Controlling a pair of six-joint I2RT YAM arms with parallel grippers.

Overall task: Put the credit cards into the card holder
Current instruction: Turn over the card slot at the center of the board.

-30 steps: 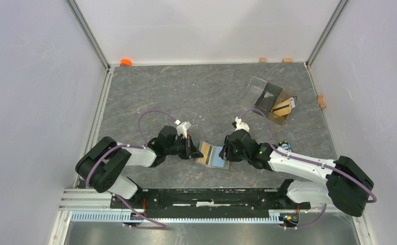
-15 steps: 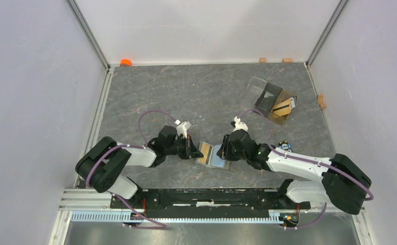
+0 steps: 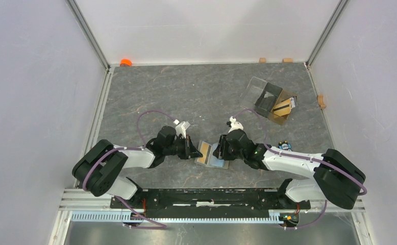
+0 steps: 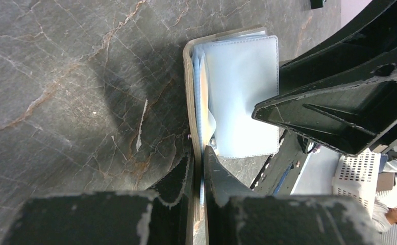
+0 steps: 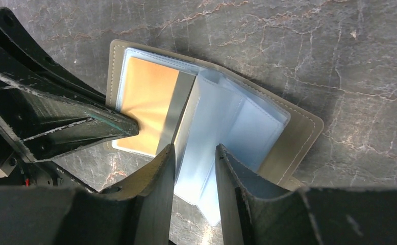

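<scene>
The left claw [image 4: 198, 155] is clamped on an edge of the open holder [image 4: 240, 97], while the right claw [image 5: 195, 153], jaws apart, straddles its blue sleeves [image 5: 214, 120], grip unclear.

The card holder [image 3: 212, 154] lies open on the table [image 3: 186, 92], well apart from the clear plastic box [image 3: 260, 92], nearer and to its left. Its cover is olive-khaki with stitched edges. The pale blue-grey sleeves inside stand fanned up from the spine. One orange-gold credit card [image 5: 145, 104] sits in the left half's sleeve. What look like more tan-gold cards [image 3: 283, 107] rest in that box.
</scene>
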